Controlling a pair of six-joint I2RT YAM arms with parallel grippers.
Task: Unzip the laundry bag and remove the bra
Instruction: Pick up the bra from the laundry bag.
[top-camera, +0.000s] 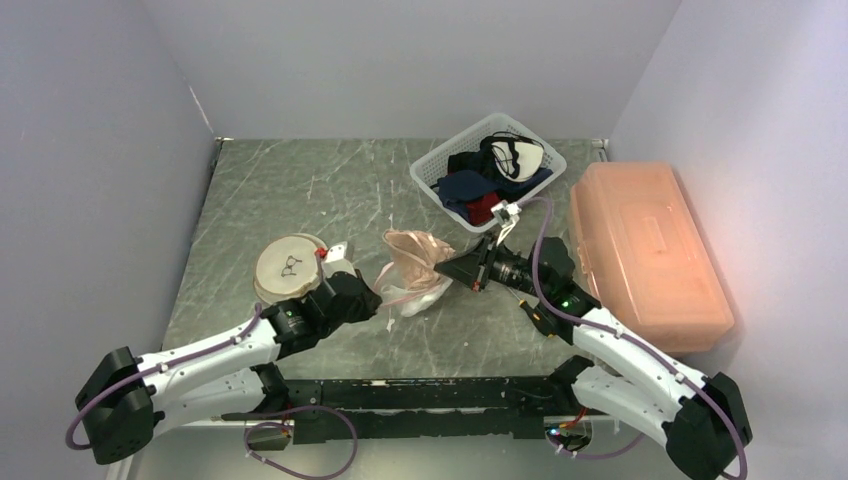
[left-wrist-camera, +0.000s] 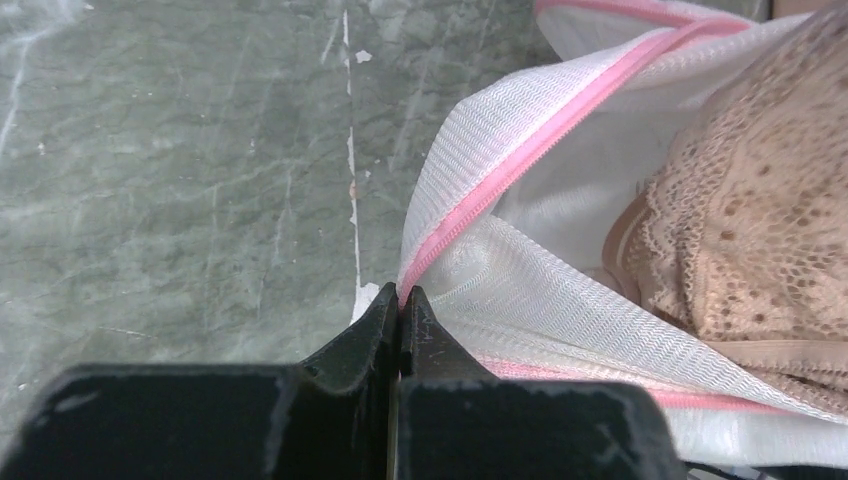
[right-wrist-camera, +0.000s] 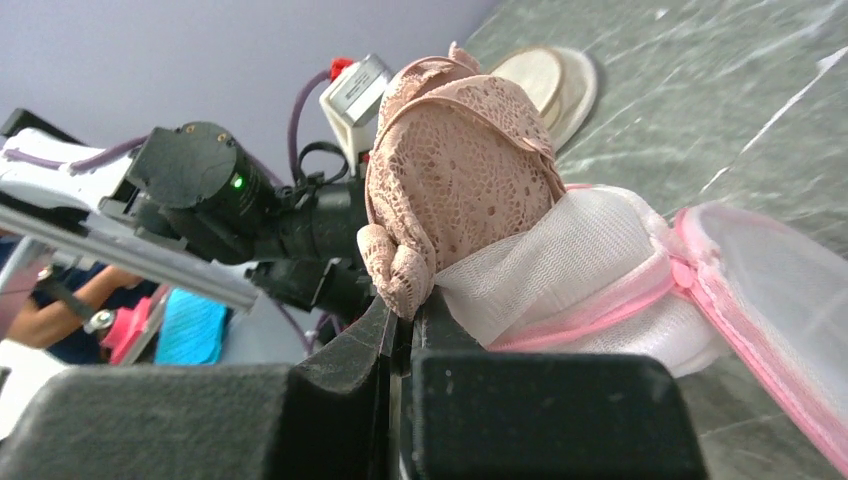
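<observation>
Mid-table, between both grippers: bra (right-wrist-camera: 455, 170), beige lace, bunched, one cup uppermost, standing half out of the bag's mouth, lower part inside the mesh. Lace edge pinched in right gripper (right-wrist-camera: 405, 312), jaws closed tight on it, mesh touching the same fingers.

Bag (left-wrist-camera: 520, 290): white mesh, pink zip tape along the rim, mouth open and slack, held up off the table (top-camera: 300, 190), gathered around the bra's lower half. Corner at the zip's end clamped in left gripper (left-wrist-camera: 400, 300), jaws pressed together on the mesh, low over the tabletop.

Disc (top-camera: 290, 268): round, beige, flat on the table, just left of the left gripper's wrist; dark drawing of eyeglasses at its centre.

Basket (top-camera: 432, 165): white, slotted walls, far side right of centre, behind the right gripper, apart from the bag. Heaped with clothes (top-camera: 490, 185): dark blue, red, black, white.

Box (top-camera: 645, 250): translucent orange-pink, lidded, long, along the table's right edge, just beside the basket and the right arm.

Obstructions: mesh rim hugging the bra's base; left arm close on the bag's far side as seen from the right wrist. Table surface grey-green, marbled, scuffed with pale streaks.
</observation>
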